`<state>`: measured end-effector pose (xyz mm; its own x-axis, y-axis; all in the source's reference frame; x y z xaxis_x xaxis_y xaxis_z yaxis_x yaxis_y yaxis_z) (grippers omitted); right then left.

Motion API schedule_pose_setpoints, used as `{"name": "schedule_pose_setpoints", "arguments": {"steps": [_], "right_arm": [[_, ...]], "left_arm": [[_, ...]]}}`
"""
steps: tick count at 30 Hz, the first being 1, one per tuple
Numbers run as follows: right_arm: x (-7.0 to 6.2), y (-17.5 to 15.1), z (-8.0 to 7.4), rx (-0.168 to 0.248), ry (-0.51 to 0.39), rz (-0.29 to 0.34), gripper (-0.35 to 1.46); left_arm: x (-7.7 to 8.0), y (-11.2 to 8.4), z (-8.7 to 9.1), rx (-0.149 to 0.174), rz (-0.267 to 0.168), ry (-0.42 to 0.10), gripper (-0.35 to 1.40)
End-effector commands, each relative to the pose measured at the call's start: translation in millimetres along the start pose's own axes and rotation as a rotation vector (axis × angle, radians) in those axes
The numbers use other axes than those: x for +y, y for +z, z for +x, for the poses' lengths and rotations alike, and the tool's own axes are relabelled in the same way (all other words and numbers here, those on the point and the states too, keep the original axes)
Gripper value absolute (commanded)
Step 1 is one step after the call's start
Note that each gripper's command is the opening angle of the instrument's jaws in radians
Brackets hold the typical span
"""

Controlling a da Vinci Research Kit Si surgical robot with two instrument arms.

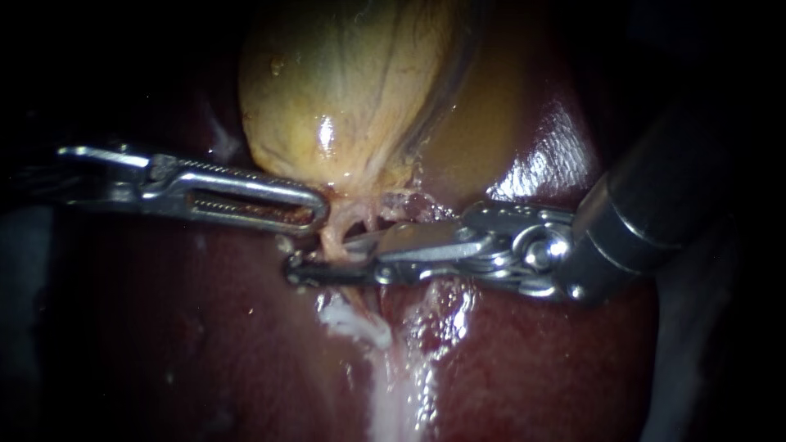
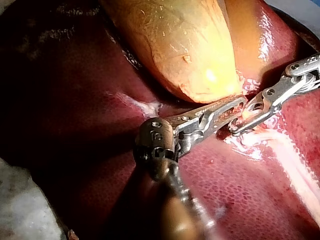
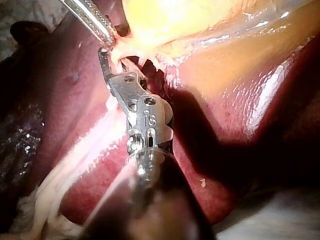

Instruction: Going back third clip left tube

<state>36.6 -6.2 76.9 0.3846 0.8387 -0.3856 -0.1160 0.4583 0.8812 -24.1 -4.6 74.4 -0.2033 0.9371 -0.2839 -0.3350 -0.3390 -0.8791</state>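
Jaws of the right instrument (image 1: 323, 260) stand narrowly apart, with the left tube (image 1: 332, 237) between the 2 of them, just below the gallbladder (image 1: 344, 90). Beside their tips, the left instrument (image 1: 315, 209) pinches the gallbladder's neck, its jaws clamped, the liver (image 1: 164, 327) beneath both.

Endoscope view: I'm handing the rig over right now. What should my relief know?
The left instrument's end effector: jaws shut on the gallbladder neck.
The right instrument's end effector: jaws open, straddling the tube just below that neck, above the liver.
Done: cannot confirm; no clip shows clearly on the tube.
Left: back the right instrument out along its shaft, probably slowly, so the open jaws do not snag the tube.
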Motion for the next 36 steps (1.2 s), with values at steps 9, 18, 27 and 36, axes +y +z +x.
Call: {"name": "schedule_pose_setpoints", "arguments": {"steps": [9,18,27,36], "right_arm": [[-0.6,0.2,0.1,0.029,-0.001,0.030,0.14],[-0.7,0.4,0.7,0.053,-0.214,-0.022,0.50],[-0.6,-1.0,0.4,0.049,-0.232,-0.015,0.50],[-0.7,-3.9,0.3,0.052,-0.228,-0.018,0.50]], "left_arm": [[0.0,0.0,0.0,0.000,0.000,0.000,-0.35],[0.0,0.0,0.0,0.000,0.000,0.000,-0.35],[0.0,0.0,0.0,0.000,0.000,0.000,-0.35],[0.1,-0.1,-0.1,0.000,0.000,0.000,-0.35]]}}
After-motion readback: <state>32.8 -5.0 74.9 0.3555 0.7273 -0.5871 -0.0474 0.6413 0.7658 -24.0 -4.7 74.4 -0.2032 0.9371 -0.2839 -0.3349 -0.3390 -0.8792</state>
